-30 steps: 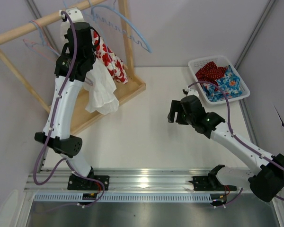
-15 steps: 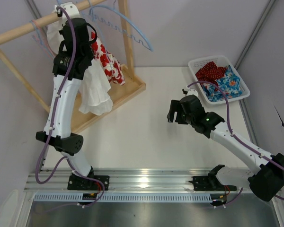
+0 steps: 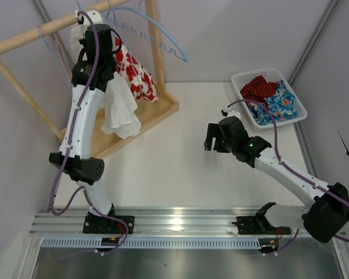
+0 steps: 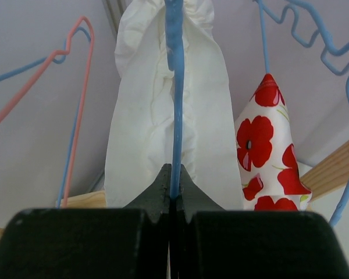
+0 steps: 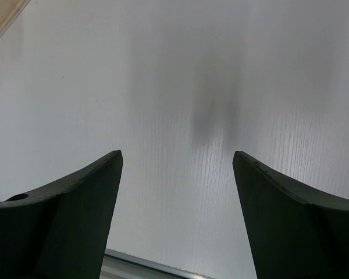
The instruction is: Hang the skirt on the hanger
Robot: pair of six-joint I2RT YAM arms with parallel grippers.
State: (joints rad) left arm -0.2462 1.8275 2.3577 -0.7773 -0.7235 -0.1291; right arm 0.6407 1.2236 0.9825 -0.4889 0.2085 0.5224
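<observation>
setting: robotics lab test cell. evidence: left arm (image 3: 81, 125) and right arm (image 3: 291, 171) bolted to an aluminium rail (image 3: 180, 221) at 6 o'clock of a white bench (image 3: 180, 168); plain grey panel walls (image 3: 232, 35) on bare metal struts (image 3: 312, 40). staged props: wooden clothes rack (image 3: 157, 52) at 10 o'clock carrying a blue hanger (image 4: 175, 116), white basket (image 3: 238, 87) of fabrics at 2 o'clock.
</observation>
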